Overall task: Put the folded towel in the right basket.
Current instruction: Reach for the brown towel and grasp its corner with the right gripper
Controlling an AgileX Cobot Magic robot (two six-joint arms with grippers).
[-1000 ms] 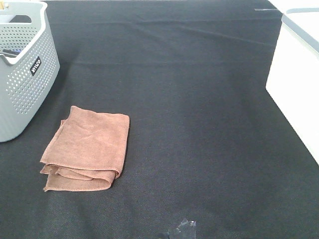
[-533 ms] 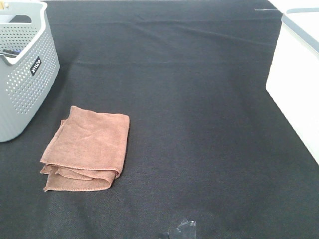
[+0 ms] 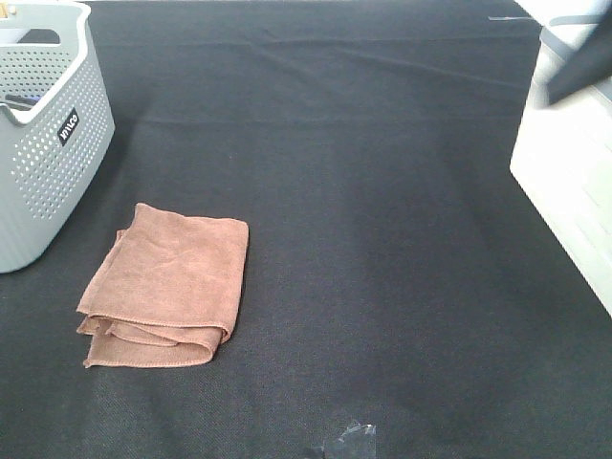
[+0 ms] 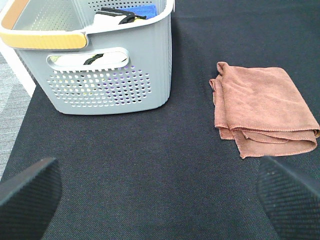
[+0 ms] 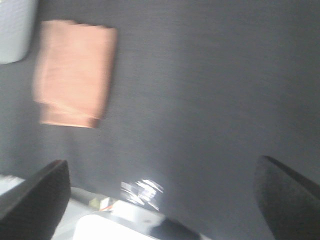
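Right arm [image 3: 580, 69] newly over the right basket [image 3: 562, 177]; left gripper [image 4: 157, 167], right gripper [image 5: 161, 161] both wide; towel [image 3: 167, 277] unmoved

The middle of the bench [image 3: 382, 239] lies open from far edge to near edge. A tall grey perforated basket [image 3: 43, 134] blocks the far left corner. The folded towel [image 3: 167, 282] lies low near it, apart, toward the near edge. The white basket [image 3: 564, 182] walls the right edge, with a blurred dark arm [image 3: 579, 72] over its far end.
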